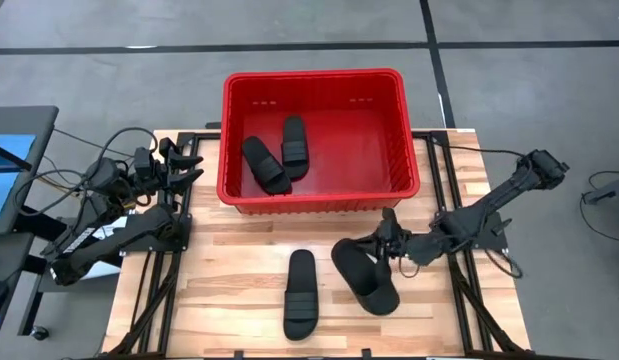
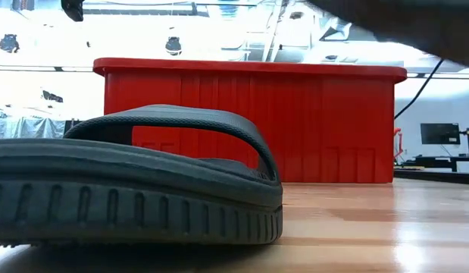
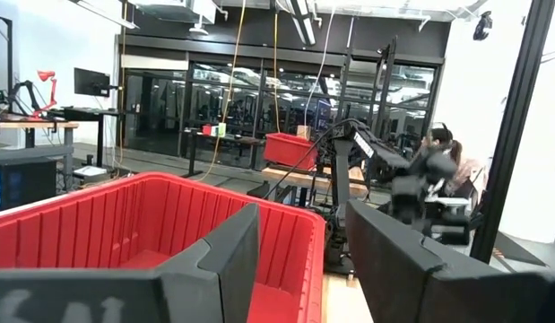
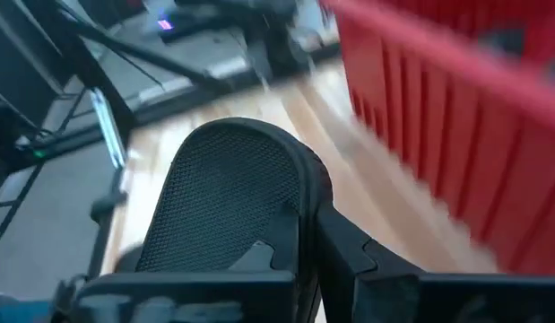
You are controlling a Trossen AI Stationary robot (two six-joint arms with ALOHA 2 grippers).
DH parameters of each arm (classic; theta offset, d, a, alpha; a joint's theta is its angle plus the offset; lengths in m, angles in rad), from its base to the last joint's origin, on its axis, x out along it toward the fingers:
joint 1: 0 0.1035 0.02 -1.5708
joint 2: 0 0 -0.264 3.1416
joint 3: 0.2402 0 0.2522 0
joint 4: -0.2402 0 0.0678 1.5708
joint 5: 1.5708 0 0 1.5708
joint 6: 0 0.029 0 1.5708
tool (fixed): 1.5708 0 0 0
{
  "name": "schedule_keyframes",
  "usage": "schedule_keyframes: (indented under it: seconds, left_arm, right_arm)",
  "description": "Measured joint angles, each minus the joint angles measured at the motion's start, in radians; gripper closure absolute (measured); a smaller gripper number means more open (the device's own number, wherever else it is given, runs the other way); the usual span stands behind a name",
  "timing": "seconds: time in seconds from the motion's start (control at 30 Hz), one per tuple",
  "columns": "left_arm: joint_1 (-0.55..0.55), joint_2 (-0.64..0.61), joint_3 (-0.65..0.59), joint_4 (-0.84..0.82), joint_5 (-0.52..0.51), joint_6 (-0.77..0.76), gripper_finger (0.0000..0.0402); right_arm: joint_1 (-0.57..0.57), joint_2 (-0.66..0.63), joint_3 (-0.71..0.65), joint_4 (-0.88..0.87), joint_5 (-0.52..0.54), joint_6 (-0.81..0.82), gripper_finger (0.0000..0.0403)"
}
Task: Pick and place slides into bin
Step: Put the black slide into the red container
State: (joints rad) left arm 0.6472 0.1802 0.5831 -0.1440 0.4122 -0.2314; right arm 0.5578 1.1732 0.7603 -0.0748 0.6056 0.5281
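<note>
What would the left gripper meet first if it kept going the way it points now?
Probably not the bin: the open left gripper points slightly upward and would likely pass over the rim; depth is unclear.

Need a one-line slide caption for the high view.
Right tool shut on a slide; two slides inside the red bin, one left on the table.

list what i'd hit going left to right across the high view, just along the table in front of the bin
left arm's fingers → loose slide lying flat → slide held by the right arm → right arm's fingers, shut on it
</note>
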Motion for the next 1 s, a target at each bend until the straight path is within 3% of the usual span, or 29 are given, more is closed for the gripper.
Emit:
schedule_keyframes:
  seconds: [0.23, 0.5, 0.77, 0.87, 1.0]
  left_arm:
    - [0.0, 0.0, 0.0, 0.008, -0.007, 0.0, 0.0244]
    - [0.0, 0.0, 0.0, 0.032, -0.008, 0.004, 0.0244]
    - [0.0, 0.0, 0.0, 0.031, -0.022, 0.066, 0.0244]
    - [0.0, 0.0, 0.0, 0.029, -0.026, 0.07, 0.0244]
    - [0.0, 0.0, 0.0, 0.026, -0.026, 0.077, 0.0244]
  right_arm:
    - [-0.101, -0.055, 0.173, 0.0, 0.024, -0.35, 0.0398]
    - [-0.411, -0.074, 0.376, 0.002, 0.014, -0.626, 0.04]
    - [-0.812, 0.002, 0.458, 0.172, -0.185, -0.582, 0.04]
    - [-0.913, 0.072, 0.473, 0.18, -0.193, -0.53, 0.04]
    - [-1.013, 0.202, 0.488, 0.173, -0.32, -0.437, 0.04]
